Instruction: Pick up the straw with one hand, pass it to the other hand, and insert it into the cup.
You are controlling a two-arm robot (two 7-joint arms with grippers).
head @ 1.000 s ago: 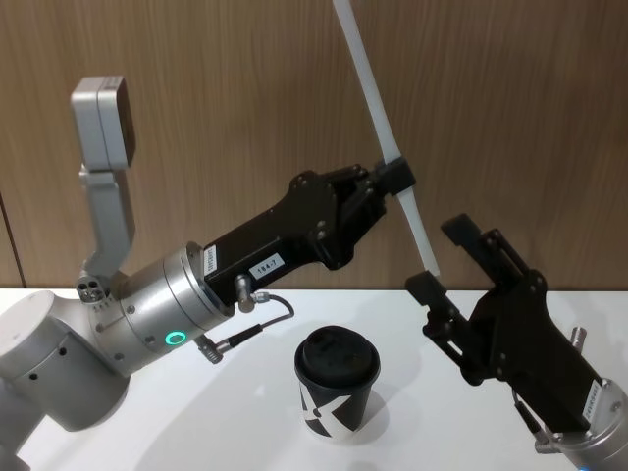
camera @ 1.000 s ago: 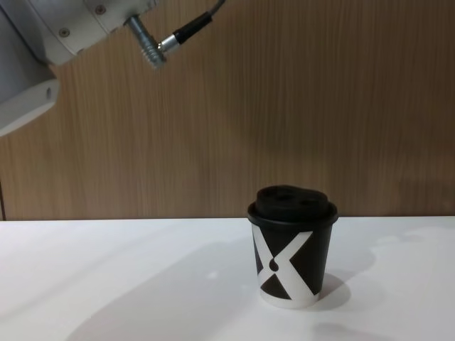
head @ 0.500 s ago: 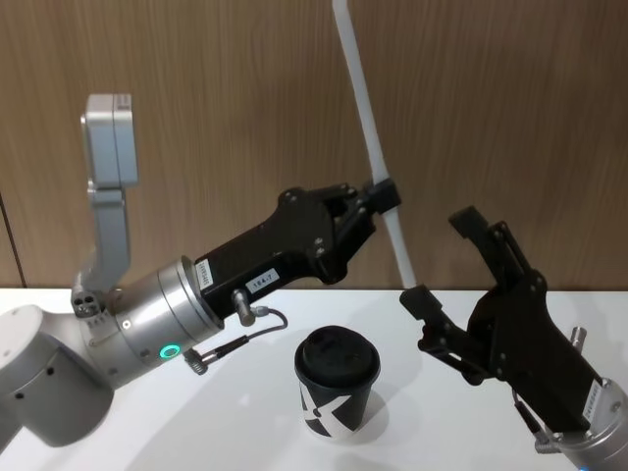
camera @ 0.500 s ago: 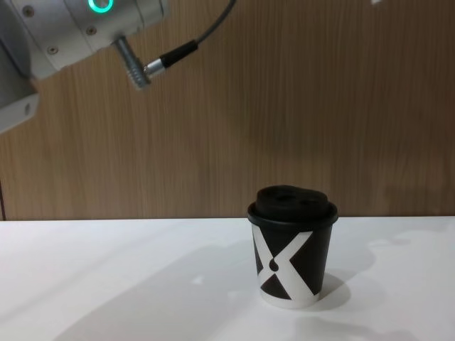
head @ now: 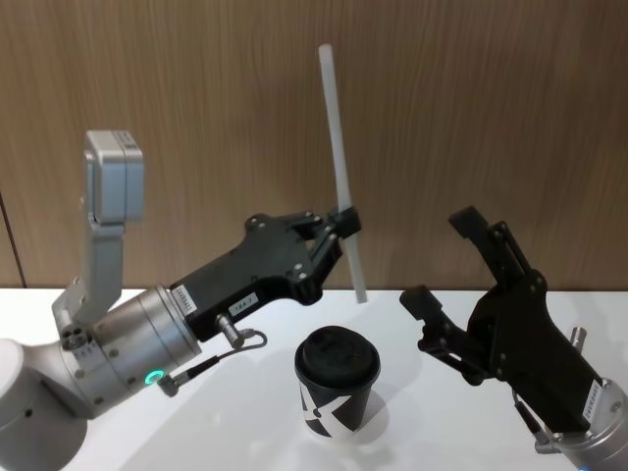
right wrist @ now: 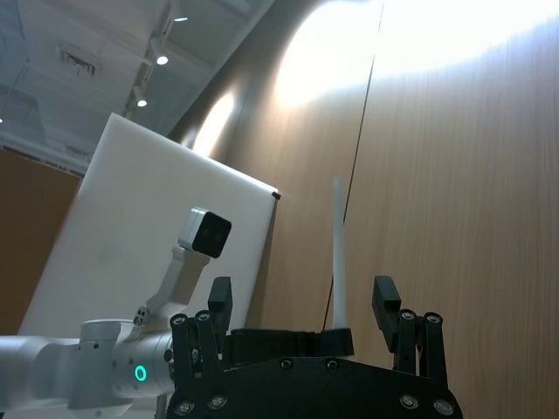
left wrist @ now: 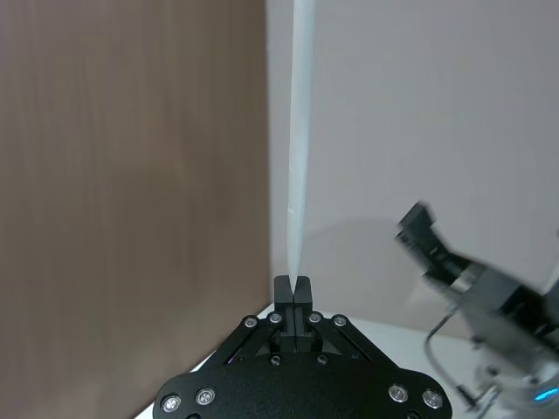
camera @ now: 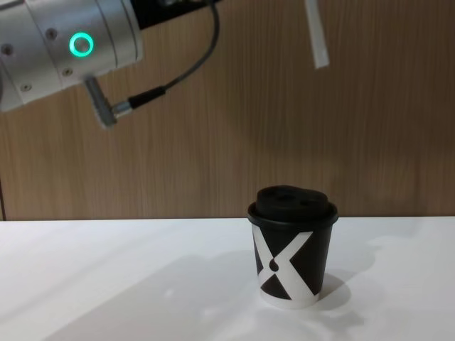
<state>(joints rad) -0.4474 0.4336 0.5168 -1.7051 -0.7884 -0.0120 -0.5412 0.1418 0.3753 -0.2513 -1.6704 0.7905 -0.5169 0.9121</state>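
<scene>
Currently, the left end effector (head: 343,222) is pinching the straw (head: 337,147) low on its length, with both fingers pressed together on the white tube, and is holding it nearly upright in the air above the bench (head: 255,432). The straw's lower end is hanging above the cup (head: 337,388), slightly toward the robot's right of the domed lid (head: 337,358) and well apart from it. The right end effector (head: 439,260) is standing spread and empty near the straw's lower end, not touching it. By this evidence the hand-over is done and the insertion step is in hand. The next move is calling for centring the straw's tip over the lid's opening, tilting the straw fully vertical, then descending straight; the opening itself is too small to locate with certainty.
</scene>
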